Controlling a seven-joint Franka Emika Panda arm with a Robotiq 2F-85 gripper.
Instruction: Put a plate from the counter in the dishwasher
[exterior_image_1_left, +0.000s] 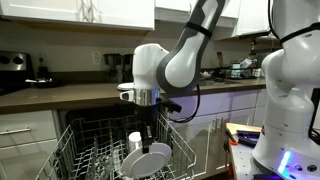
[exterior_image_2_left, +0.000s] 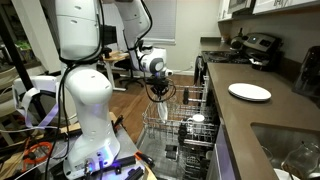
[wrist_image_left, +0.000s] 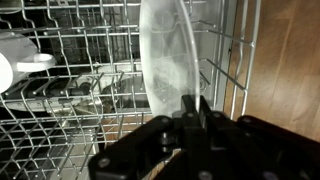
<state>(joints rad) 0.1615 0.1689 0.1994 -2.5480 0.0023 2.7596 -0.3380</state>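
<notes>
Wrist view crops the top of the plate (wrist_image_left: 165, 60).

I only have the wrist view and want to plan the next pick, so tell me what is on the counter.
Observer: A second white plate lies flat on the counter, between the stove and the sink.
Operator: Now describe how the arm stands over the dishwasher.
Observer: The end effector points straight down over the pulled-out dishwasher rack. It is shut on the held plate, which sits on edge, low inside the rack.
</notes>
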